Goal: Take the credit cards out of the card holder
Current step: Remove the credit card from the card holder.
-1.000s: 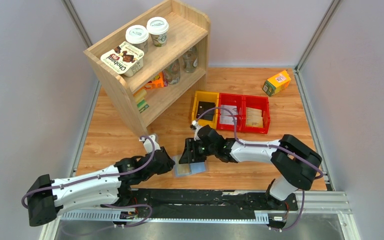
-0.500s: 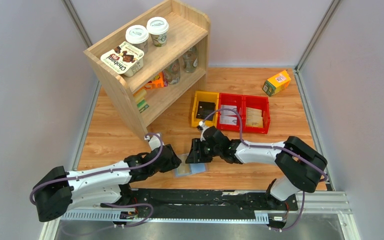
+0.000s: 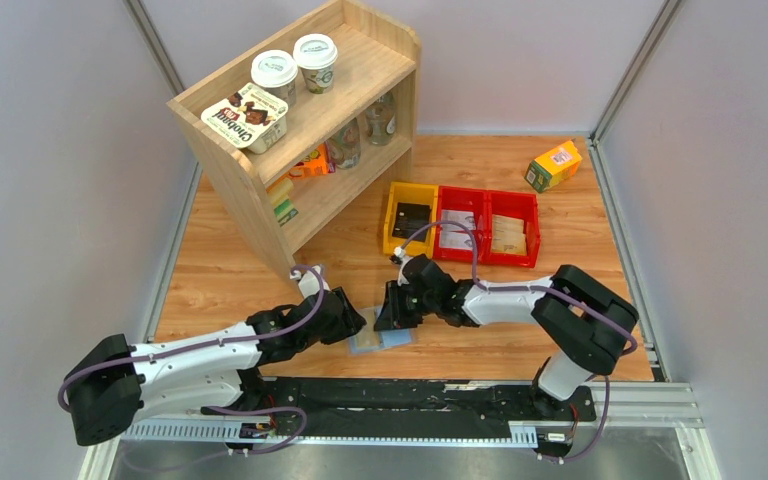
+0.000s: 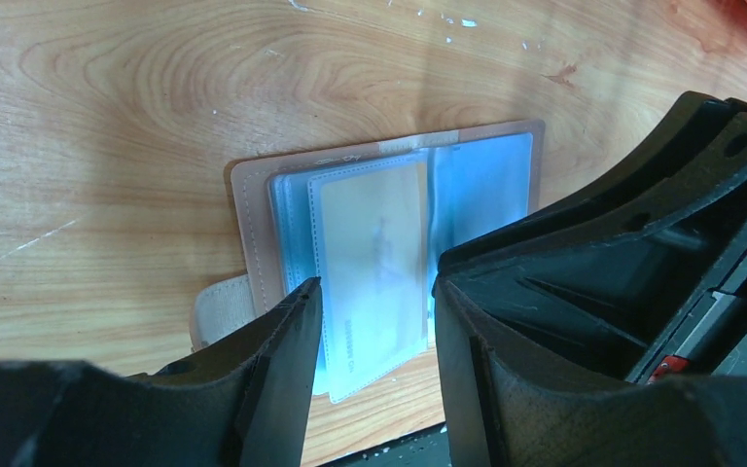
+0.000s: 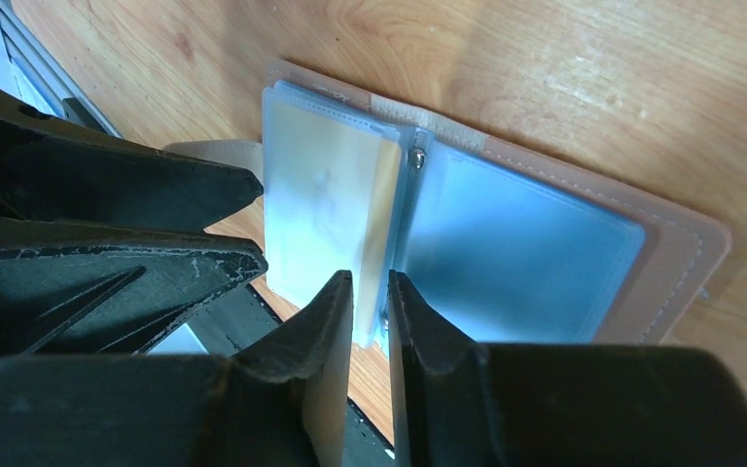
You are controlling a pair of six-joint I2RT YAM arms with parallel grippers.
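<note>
The grey-blue two-panel card holder (image 5: 530, 243), taupe outside, lies open on the wooden table (image 4: 107, 117), directly under both claws. A tan-yellow card (image 5: 316, 209) sits in a clear sleeve. Its edge runs between the narrow jaws of the right claw (image 5: 370, 292); whether they actually pinch it I cannot tell. The left claw (image 4: 374, 292) stands half-wide and empty over the same panel.

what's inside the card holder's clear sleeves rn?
The top clear sleeve of the card holder holds one tan-yellow credit card. The opposite panel's sleeve looks plain blue, no card showing. Sleeves stacked underneath are covered, so more cards cannot be ruled out.
</note>
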